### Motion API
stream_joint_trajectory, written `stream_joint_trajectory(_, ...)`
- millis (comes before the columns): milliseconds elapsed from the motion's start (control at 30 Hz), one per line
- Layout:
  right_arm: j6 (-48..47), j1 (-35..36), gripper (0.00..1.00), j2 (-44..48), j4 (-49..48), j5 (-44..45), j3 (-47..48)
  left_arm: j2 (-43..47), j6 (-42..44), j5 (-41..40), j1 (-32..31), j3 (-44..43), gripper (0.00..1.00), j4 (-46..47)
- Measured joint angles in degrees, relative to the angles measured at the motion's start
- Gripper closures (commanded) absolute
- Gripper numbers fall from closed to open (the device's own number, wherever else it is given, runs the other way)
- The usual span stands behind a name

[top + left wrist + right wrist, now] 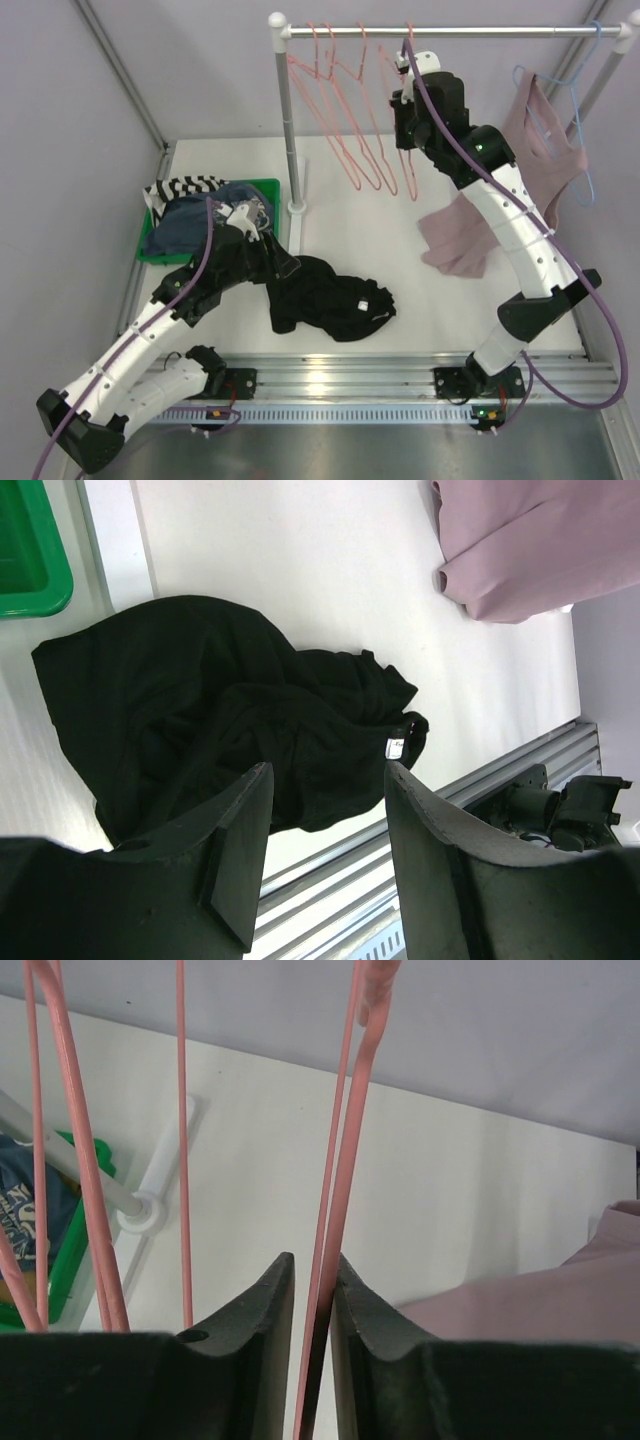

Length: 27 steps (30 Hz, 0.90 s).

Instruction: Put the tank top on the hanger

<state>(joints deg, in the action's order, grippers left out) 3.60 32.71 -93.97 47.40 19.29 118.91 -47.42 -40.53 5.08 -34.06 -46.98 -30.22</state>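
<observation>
The hanger (345,1160), thin salmon-pink wire, hangs from the rail (480,32) at the far side of the table, its long side pointing down. My right gripper (312,1270) is raised to it. The wire runs lengthwise between the jaws, which stand nearly together, and I read that as a pinch on the wire.

The tank top (330,300) lies crumpled in a black heap on the table near the front edge, stretched roughly left to right. It is well apart from the hanger, below it and to its left. My left gripper (325,780) is much nearer, well above the heap with its jaws spread and holding nothing.

A green bin (272,186) at the left holds a dark blue shirt (195,215) and a striped garment (185,187).
</observation>
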Motion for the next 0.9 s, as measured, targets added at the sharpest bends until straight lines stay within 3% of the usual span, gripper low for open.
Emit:
stream_joint_trajectory(300,0.0,-0.1,1.0,0.0,0.1,1.2,0.1,0.0,0.0,0.0,0.0,0.0,0.46,0.0)
stream_joint_trajectory(900,-0.6,-0.3,1.0,0.0,0.5,4.1,5.0,-0.8,0.0,0.0,0.0,0.0,0.47,0.0)
